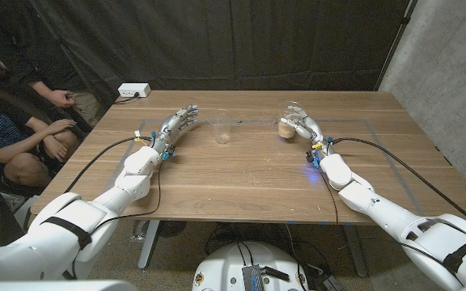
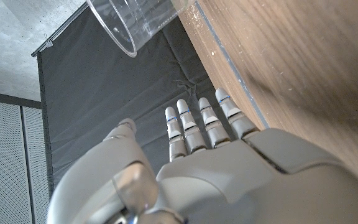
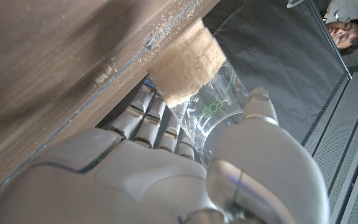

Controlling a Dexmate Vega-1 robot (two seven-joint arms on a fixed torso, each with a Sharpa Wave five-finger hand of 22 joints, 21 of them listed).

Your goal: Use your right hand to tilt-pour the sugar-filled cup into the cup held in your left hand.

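My right hand (image 1: 299, 125) is around the sugar-filled cup (image 1: 288, 121), which stands upright on the wooden table (image 1: 249, 174) just right of the middle. In the right wrist view the fingers (image 3: 148, 118) lie on one side of this clear cup (image 3: 210, 102) and the thumb on the other side, so I hold it; the brown sugar (image 3: 185, 68) fills the bottom part. My left hand (image 1: 176, 128) holds nothing, its fingers (image 2: 197, 121) are straight and a little apart. The empty cup (image 1: 222, 127) stands upright on the table just beside this hand, not touching it; I see its rim (image 2: 126, 31) past the fingertips. A person (image 1: 23, 137) sits at the left edge, beside the table.
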